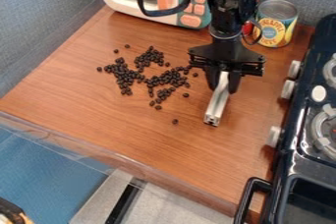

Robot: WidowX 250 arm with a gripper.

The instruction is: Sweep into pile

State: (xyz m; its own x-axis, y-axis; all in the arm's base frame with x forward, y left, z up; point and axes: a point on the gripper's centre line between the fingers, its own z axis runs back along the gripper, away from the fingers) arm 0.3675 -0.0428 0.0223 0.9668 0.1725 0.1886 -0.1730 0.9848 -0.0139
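Claw (pixel 224 84) pinches bar (pixel 216 105), long axis toward tabletop's (pixel 131 129) near edge. Beans (pixel 172 78) lie scattered between bar and left edge. Judgement: next stroke should run leftward, bar broadside to beans.

There are dozens of beans (pixel 123 76), one bar (pixel 217 104), one microwave (pixel 118 2), two cans (pixel 275 26), one stove (pixel 295 164), three knobs (pixel 287 89) and two burners (pixel 318 132).

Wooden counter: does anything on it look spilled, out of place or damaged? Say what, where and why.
The dark beans look spilled: they lie loose on the wooden counter, left of the pale bar, in ragged clusters with strays around them, one bean well apart. No damage stands out.
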